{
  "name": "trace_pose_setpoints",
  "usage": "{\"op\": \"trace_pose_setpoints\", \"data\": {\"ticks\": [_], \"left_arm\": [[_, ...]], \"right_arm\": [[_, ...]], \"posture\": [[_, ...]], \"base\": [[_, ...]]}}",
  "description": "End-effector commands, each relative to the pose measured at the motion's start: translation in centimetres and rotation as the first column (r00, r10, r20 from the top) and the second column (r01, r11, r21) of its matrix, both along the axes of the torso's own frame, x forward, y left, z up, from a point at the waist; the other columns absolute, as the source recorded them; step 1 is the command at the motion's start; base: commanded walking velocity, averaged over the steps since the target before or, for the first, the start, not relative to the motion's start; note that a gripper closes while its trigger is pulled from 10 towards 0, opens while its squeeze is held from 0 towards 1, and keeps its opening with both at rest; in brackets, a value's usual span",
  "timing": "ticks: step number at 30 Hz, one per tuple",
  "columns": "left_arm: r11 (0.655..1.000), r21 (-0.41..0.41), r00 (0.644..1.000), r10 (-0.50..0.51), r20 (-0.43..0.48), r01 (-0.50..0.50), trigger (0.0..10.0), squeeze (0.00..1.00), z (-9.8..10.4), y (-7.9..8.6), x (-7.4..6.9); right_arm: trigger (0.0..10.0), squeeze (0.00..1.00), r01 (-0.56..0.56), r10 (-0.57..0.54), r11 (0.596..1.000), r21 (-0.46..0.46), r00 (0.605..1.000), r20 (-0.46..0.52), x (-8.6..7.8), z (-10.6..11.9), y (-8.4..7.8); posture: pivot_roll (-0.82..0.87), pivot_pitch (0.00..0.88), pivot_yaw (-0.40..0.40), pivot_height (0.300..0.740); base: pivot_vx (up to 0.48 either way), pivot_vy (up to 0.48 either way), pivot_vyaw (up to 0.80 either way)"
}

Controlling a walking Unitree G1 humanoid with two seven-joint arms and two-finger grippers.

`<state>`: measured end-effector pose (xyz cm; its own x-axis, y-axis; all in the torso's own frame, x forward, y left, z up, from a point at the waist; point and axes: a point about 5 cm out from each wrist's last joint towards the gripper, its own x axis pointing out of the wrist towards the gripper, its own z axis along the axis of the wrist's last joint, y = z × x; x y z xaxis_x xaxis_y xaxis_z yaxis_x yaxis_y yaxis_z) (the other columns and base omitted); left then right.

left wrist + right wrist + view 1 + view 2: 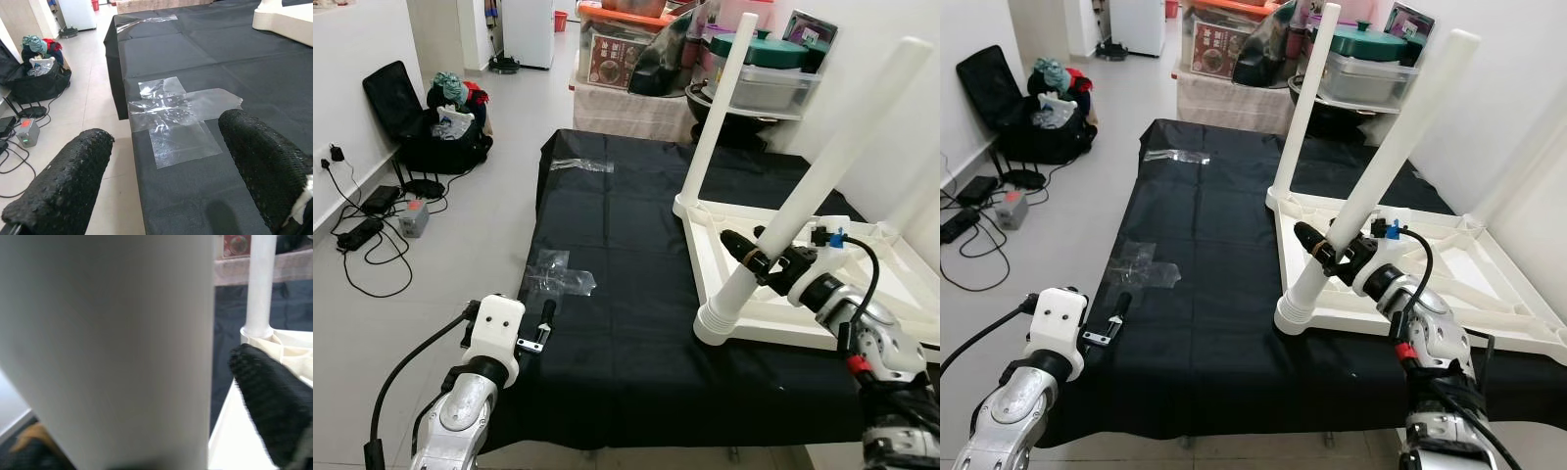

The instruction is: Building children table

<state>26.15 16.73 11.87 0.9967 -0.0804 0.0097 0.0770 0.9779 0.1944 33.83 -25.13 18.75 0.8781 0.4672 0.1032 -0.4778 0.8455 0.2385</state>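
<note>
While the right gripper (1337, 257) is open around the near leg (1371, 186), leaning in its corner socket of the upturned tabletop (1449, 284), it is risking cross-threading; the left gripper (166, 176) is idling spread over black cloth (626, 245).

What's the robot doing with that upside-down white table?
It is putting together a small white table, which lies upside down on a black cloth. The right claw is open around a white leg that stands at the table's near corner, tilted rather than upright. Another leg already stands at the far corner. The left claw is open, hovering near the cloth's edge by some clear plastic wrap.
</note>
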Motion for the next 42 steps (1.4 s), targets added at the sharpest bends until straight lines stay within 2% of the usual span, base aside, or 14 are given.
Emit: {"op": "trace_pose_setpoints", "data": {"ticks": [1, 2, 3, 15, 20, 22, 25, 28, 29, 32, 36, 39, 41, 42], "left_arm": [[1.0, 0.01, 1.0, 0.0, -0.019, 0.0, 10.0, 0.0, -0.4, 0.1, 0.0], [1.0, 0.01, 1.0, 0.0, -0.019, 0.0, 10.0, 0.0, -0.4, 0.1, 0.0], [1.0, 0.01, 1.0, -0.001, -0.019, 0.001, 10.0, 0.0, -0.4, 0.0, 0.0], [1.0, 0.006, 1.0, -0.007, -0.02, 0.007, 10.0, 0.0, -0.5, -0.1, 0.1], [1.0, 0.005, 1.0, -0.01, -0.02, 0.01, 10.0, 0.0, -0.5, -0.2, 0.1], [1.0, 0.003, 1.0, -0.013, -0.021, 0.013, 10.0, 0.0, -0.5, -0.3, 0.2], [1.0, 0.003, 1.0, -0.013, -0.021, 0.013, 10.0, 0.0, -0.5, -0.3, 0.2], [1.0, 0.002, 1.0, -0.014, -0.02, 0.014, 10.0, 0.0, -0.5, -0.4, 0.2], [1.0, 0.002, 1.0, -0.014, -0.02, 0.014, 10.0, 0.0, -0.5, -0.4, 0.2], [1.0, -0.001, 1.0, -0.014, -0.02, 0.014, 10.0, 0.0, -0.5, -0.5, 0.1], [1.0, -0.001, 1.0, -0.014, -0.02, 0.014, 10.0, 0.0, -0.5, -0.5, 0.1], [1.0, -0.003, 1.0, -0.015, -0.021, 0.015, 10.0, 0.0, -0.5, -0.6, 0.0], [1.0, -0.003, 1.0, -0.015, -0.021, 0.015, 10.0, 0.0, -0.5, -0.6, 0.0], [1.0, -0.003, 1.0, -0.016, -0.021, 0.015, 10.0, 0.0, -0.5, -0.6, 0.0]], "right_arm": [[3.3, 0.0, 0.0, 0.0, 1.0, 0.009, 1.0, 0.025, 0.0, 0.5, -0.4], [3.3, 0.0, 0.0, 0.0, 1.0, 0.009, 1.0, 0.025, 0.0, 0.5, -0.4], [0.0, 0.0, 0.001, -0.002, 1.0, 0.014, 1.0, 0.029, 0.0, 0.4, -0.4], [0.0, 0.0, 0.007, -0.009, 1.0, 0.027, 0.998, 0.063, 0.1, 0.4, -0.7], [0.0, 0.0, -0.038, 0.036, 0.999, 0.018, 0.995, 0.094, -0.1, 0.7, -0.3], [0.0, 0.0, -0.119, 0.118, 0.993, 0.002, 0.986, 0.118, -0.4, 1.0, 0.6], [0.0, 0.0, -0.119, 0.118, 0.993, 0.002, 0.986, 0.118, -0.4, 1.0, 0.6], [0.0, 0.0, -0.239, 0.238, 0.971, -0.014, 0.96, 0.147, -0.6, 1.6, 1.9], [0.0, 0.0, -0.239, 0.238, 0.971, -0.014, 0.96, 0.147, -0.6, 1.6, 1.9], [0.0, 0.0, -0.394, 0.399, 0.917, -0.061, 0.904, 0.152, -1.1, 2.1, 3.7], [0.0, 0.0, -0.394, 0.399, 0.917, -0.061, 0.904, 0.152, -1.1, 2.1, 3.7], [0.0, 0.0, -0.519, 0.535, 0.844, -0.139, 0.833, 0.14, -1.9, 1.9, 5.5], [0.0, 0.0, -0.519, 0.535, 0.844, -0.139, 0.833, 0.14, -1.9, 1.9, 5.5], [0.0, 0.0, -0.554, 0.574, 0.817, -0.158, 0.808, 0.135, -2.2, 1.8, 6.0]], "posture": [[0.13, 0.0, -0.164, 0.74], [0.13, 0.0, -0.164, 0.74], [0.13, 0.0, -0.164, 0.74], [0.12, 0.0, -0.163, 0.74], [0.12, 0.0, -0.16, 0.74], [0.12, 0.0, -0.16, 0.74], [0.12, 0.0, -0.16, 0.74], [0.13, 0.0, -0.167, 0.74], [0.13, 0.0, -0.167, 0.74], [0.13, 0.0, -0.174, 0.74], [0.13, 0.0, -0.174, 0.74], [0.13, 0.0, -0.181, 0.74], [0.13, 0.0, -0.181, 0.74], [0.13, 0.0, -0.181, 0.74]], "base": [[0.0, 0.0, 0.0], [0.0, 0.0, 0.0], [0.0, 0.0, 0.0], [0.0, 0.0, 0.0], [0.0, 0.0, 0.0], [0.0, 0.0, 0.0], [0.0, 0.0, 0.0], [0.0, 0.0, 0.0], [0.0, 0.0, 0.0], [0.0, 0.0, 0.0], [0.0, 0.0, 0.0], [0.0, 0.0, 0.0], [0.0, 0.0, 0.0], [0.0, 0.0, 0.0]]}}
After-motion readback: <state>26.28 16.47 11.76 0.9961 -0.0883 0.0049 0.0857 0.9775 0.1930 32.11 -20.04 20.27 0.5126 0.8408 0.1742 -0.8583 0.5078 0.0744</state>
